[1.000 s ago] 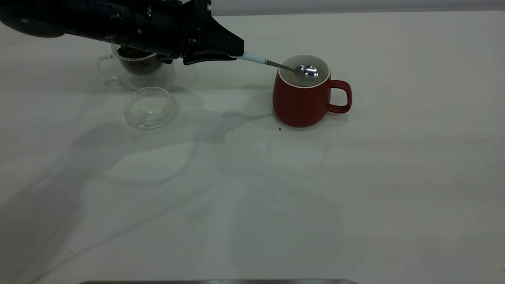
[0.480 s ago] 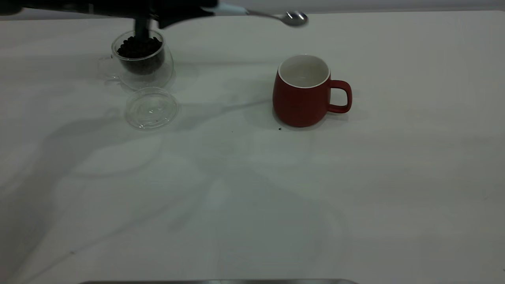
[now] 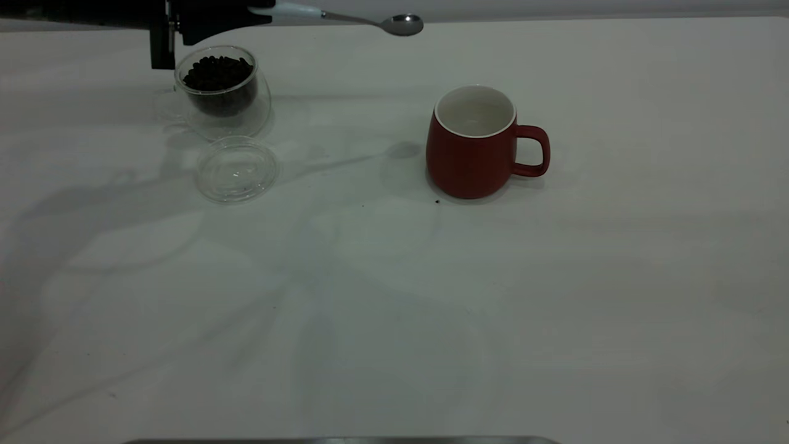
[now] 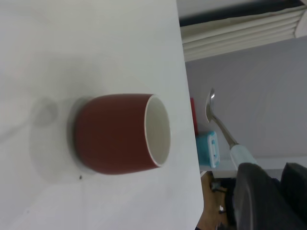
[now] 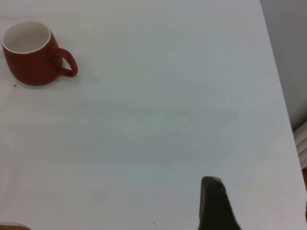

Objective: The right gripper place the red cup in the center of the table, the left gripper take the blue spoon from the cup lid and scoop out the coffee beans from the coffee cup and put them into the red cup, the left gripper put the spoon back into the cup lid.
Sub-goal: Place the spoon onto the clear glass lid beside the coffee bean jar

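The left gripper (image 3: 246, 13) hangs high at the far left edge of the table (image 3: 394, 308), its dark fingers closed on the pale handle of the blue spoon (image 3: 345, 18). The spoon sticks out level from the fingers toward the middle of the table, its shiny bowl in the air, well short of the red cup (image 3: 471, 145) and higher than it. From the exterior view the spoon bowl looks empty, though the angle is too flat to be sure.

The red cup stands upright near the middle of the table, handle pointing toward the right arm's side. Its white inside shows no beans that can be made out from here. A tiny dark speck lies on the table just by its base.

The coffee cup (image 3: 222, 92) stands upright at the far left, just below the gripper, with the coffee beans (image 3: 217, 73) heaped dark inside it. The cup lid (image 3: 237, 169) lies flat on the table just in front of the coffee cup, close beside it, with nothing on it.

In the left wrist view the red cup (image 4: 122, 134) and the spoon (image 4: 220, 127) both show, the spoon clear of the cup's rim.

The right gripper (image 5: 216, 201) is held back over the table, well away from the red cup (image 5: 33, 52); only one dark finger shows, so how far it is open cannot be told.
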